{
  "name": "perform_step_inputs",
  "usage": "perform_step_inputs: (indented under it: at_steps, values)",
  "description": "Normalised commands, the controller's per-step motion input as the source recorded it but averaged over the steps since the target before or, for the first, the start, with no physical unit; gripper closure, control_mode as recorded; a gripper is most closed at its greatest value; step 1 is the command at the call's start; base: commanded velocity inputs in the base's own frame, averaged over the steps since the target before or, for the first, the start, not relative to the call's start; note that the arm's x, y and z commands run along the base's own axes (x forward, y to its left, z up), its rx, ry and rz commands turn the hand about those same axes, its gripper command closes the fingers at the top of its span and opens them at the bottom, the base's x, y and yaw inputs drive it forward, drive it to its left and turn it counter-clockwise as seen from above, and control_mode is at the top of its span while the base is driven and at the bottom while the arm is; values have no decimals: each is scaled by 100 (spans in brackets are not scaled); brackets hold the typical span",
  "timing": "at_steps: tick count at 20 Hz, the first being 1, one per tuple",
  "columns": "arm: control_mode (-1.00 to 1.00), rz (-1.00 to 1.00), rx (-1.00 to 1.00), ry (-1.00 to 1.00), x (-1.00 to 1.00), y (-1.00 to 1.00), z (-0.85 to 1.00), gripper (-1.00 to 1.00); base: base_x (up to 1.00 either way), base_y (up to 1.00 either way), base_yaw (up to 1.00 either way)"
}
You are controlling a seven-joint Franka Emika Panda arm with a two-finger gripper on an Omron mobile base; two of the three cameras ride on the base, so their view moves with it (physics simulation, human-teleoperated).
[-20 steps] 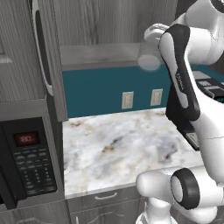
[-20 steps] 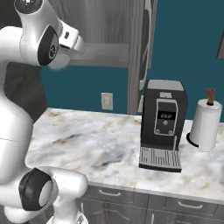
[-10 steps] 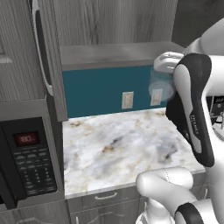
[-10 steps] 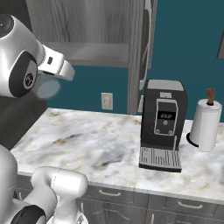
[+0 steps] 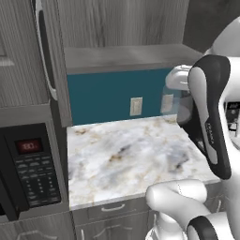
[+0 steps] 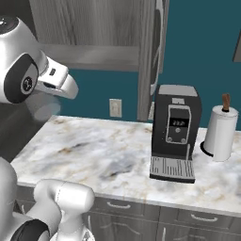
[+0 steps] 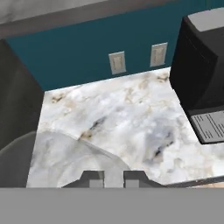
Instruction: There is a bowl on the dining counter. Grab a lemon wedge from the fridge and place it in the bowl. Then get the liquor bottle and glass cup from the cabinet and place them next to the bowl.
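The gripper (image 7: 114, 178) had its fingers pinched close together on the wall of the glass cup (image 7: 74, 154), which hung in the air above the left end of the marble worktop (image 5: 119, 159), not touching it. The tumbler was so clear that it was hard to make out. From the left base view it was a faint smear next to the hand, and the robot's own forearm covered the worktop's right end. A black coffee machine (image 6: 175, 129) stood on the right part of the worktop toward the back edge, drip tray facing forward, well apart from the cup. Further right near the corner was a paper towel roll (image 6: 220, 133). Two wall outlets (image 7: 117, 62) sat on the teal wall behind the back edge. A microwave (image 5: 29, 174) butted against the worktop's left edge, partly cut off by the frame. An open cabinet door (image 6: 151, 52) hung down just beside the coffee machine. The middle and front of the worktop lay bare, with plenty of room to move.
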Motion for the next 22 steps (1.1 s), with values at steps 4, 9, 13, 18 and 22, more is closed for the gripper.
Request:
perform_step_inputs:
  at_steps: [4,9,13,18,22]
  values:
    - [100,0,0,0,0,0,0,100,-97,41,0]
    - [100,0,0,0,0,0,0,100,-100,92,0]
    - [100,0,0,0,0,0,0,100,-64,100,0]
    - [100,0,0,0,0,0,0,100,-46,100,0]
    - [100,0,0,0,0,0,0,100,-49,100,-8]
